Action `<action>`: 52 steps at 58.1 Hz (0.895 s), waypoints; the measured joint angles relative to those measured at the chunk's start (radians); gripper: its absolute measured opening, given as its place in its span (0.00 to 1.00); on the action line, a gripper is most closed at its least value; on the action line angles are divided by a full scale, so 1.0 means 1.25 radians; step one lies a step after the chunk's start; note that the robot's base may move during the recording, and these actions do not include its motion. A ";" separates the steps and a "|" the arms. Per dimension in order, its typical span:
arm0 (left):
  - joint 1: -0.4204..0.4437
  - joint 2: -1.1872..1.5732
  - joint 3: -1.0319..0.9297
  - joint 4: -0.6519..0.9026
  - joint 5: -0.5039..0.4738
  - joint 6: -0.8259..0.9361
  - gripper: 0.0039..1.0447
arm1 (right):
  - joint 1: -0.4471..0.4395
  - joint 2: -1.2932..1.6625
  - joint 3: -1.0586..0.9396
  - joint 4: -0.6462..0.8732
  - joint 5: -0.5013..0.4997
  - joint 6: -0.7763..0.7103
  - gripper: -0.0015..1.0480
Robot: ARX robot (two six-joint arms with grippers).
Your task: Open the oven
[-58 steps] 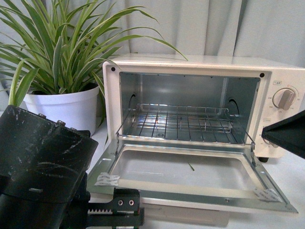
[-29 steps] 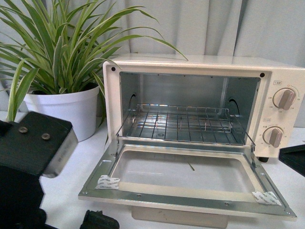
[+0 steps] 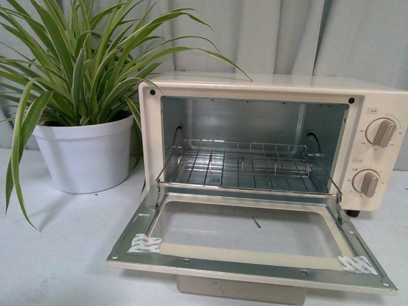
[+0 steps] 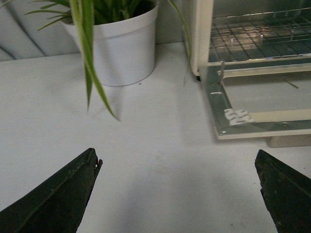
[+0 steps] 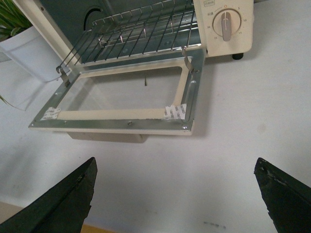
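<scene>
The cream-white oven [image 3: 268, 86] stands on the white table with its glass door [image 3: 248, 239] swung fully down and lying flat. The wire rack [image 3: 239, 162] and metal interior show, and two round knobs [image 3: 382, 132] sit at its right. Neither arm shows in the front view. In the left wrist view my left gripper [image 4: 177, 162] is open and empty over bare table, with the door's corner [image 4: 233, 116] off to one side ahead. In the right wrist view my right gripper [image 5: 175, 167] is open and empty, short of the door's front edge [image 5: 116, 127].
A spider plant in a white pot [image 3: 86, 156] stands left of the oven and also shows in the left wrist view [image 4: 119, 46], with a leaf [image 4: 90, 68] hanging toward the table. A grey curtain [image 3: 287, 35] hangs behind. The table's wooden edge [image 5: 29, 218] shows in the right wrist view.
Both arms have drawn back out of the front view; the left arm filled the lower left and the right gripper showed at the right edge. The oven door stays down.
</scene>
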 joint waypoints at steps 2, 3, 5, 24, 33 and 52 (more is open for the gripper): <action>0.010 -0.040 -0.009 -0.025 0.002 -0.004 0.94 | 0.000 -0.030 -0.012 -0.017 0.005 -0.004 0.91; 0.015 -0.060 -0.012 -0.037 0.003 -0.009 0.94 | 0.000 -0.038 -0.015 -0.021 0.005 -0.006 0.91; 0.022 -0.089 -0.017 -0.053 0.005 -0.014 0.94 | 0.000 -0.069 -0.026 -0.035 0.003 -0.007 0.91; 0.055 -0.213 -0.041 -0.085 0.015 -0.041 0.89 | 0.007 -0.186 -0.074 -0.018 0.038 -0.015 0.88; 0.158 -0.316 -0.080 -0.097 0.134 -0.042 0.56 | 0.024 -0.292 -0.143 0.081 0.258 -0.184 0.56; 0.330 -0.373 -0.109 -0.128 0.319 -0.042 0.04 | -0.118 -0.305 -0.143 0.068 0.122 -0.224 0.01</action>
